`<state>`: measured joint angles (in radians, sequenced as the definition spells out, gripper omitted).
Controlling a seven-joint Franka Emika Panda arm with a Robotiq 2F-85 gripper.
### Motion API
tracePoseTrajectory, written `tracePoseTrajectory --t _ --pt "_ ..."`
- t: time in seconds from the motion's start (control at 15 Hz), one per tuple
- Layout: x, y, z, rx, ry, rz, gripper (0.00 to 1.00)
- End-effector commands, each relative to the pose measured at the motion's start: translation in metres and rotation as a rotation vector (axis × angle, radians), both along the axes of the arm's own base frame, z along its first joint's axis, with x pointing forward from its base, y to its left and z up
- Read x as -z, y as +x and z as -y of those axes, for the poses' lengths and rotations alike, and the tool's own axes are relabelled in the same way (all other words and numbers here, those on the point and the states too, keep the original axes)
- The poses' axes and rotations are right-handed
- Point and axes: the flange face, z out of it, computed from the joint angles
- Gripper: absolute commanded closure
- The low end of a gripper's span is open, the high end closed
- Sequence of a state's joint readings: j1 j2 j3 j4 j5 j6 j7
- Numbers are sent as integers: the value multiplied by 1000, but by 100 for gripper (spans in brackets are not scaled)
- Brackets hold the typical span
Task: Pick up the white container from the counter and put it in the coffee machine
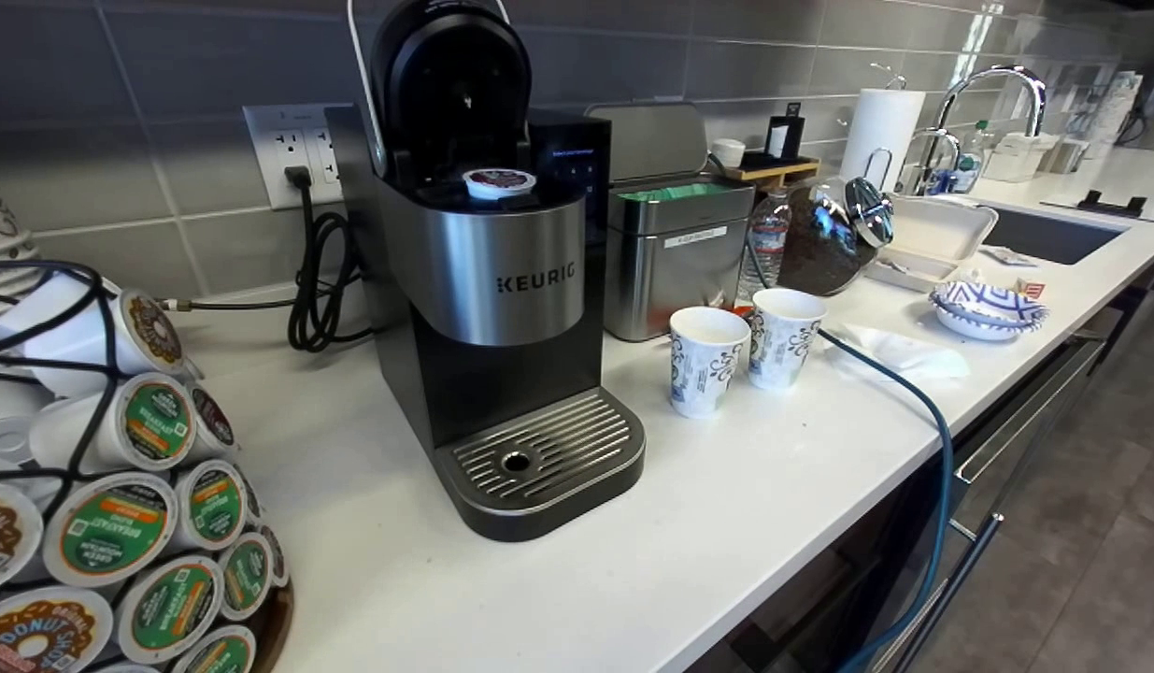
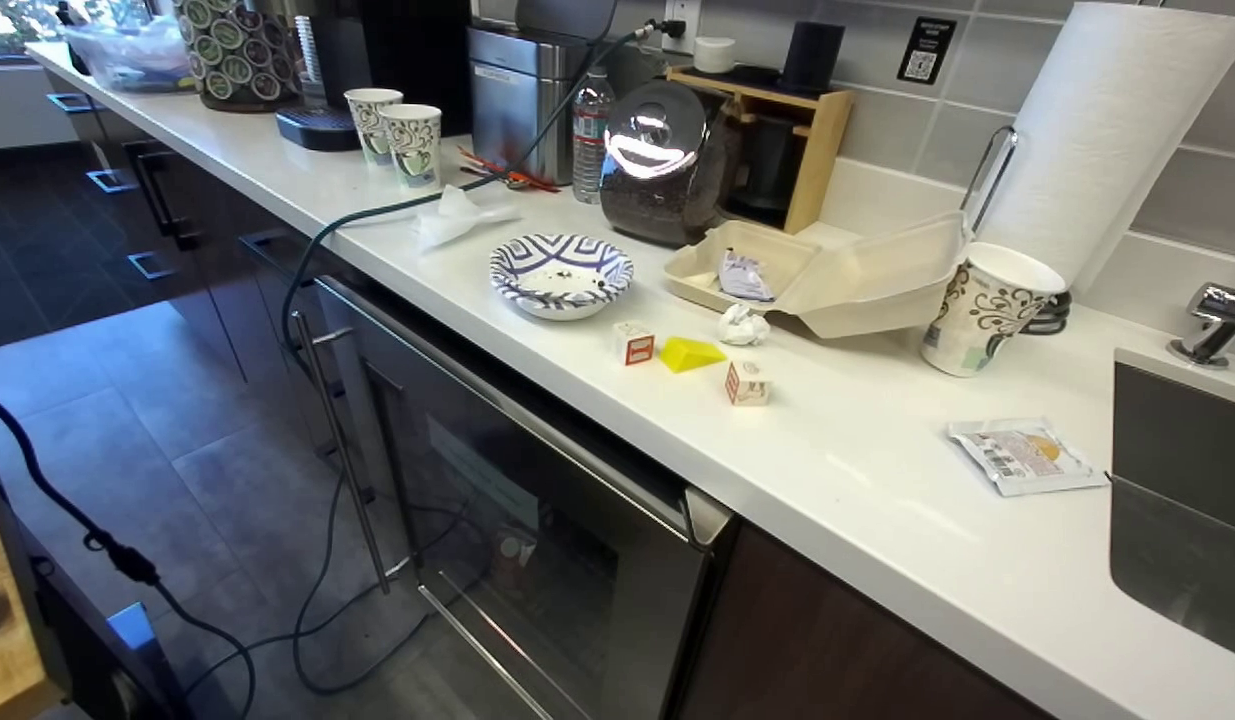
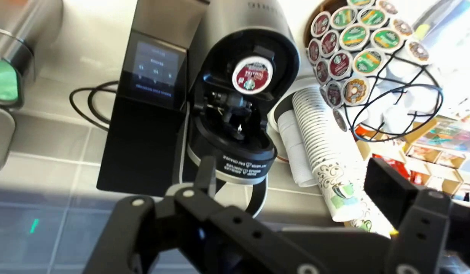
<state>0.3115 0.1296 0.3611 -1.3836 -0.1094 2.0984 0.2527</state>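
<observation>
The black and silver coffee machine [image 1: 502,271] stands on the white counter [image 1: 726,523] with its lid raised; its drip tray shows in an exterior view [image 2: 322,130]. A white pod [image 1: 499,183] with a maroon lid sits in its top opening, its rim a little proud; it also shows in the wrist view [image 3: 252,75]. I cannot tell whether this pod is the white container; no separate plain white cup shows on the counter. My gripper [image 3: 297,184] is wide open and empty, in front of the raised lid in the wrist view. It is outside both exterior views.
A wire rack of coffee pods [image 1: 119,523] and a cup stack [image 3: 318,144] stand beside the machine. On its other side are two patterned cups [image 1: 710,365], a steel box [image 1: 679,252] and a teal cable [image 1: 941,449]. A bowl [image 2: 562,275] and opened food box [image 2: 867,285] lie farther along.
</observation>
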Motion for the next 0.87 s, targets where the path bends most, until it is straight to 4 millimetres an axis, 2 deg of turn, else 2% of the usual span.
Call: tracePoseTrajectory --t 0.0,0.27,0.47,0.53,0.6,0.8 --pt "16 -56 44 100 -52 -166 0" --pt "23 -117 86 249 -180 -296 0" --pt "30 -166 120 401 -211 -382 0" --pt "35 -177 128 454 -206 -399 0" --pt "19 -147 106 362 -224 -363 0" --pt "26 -173 123 429 -224 -370 0"
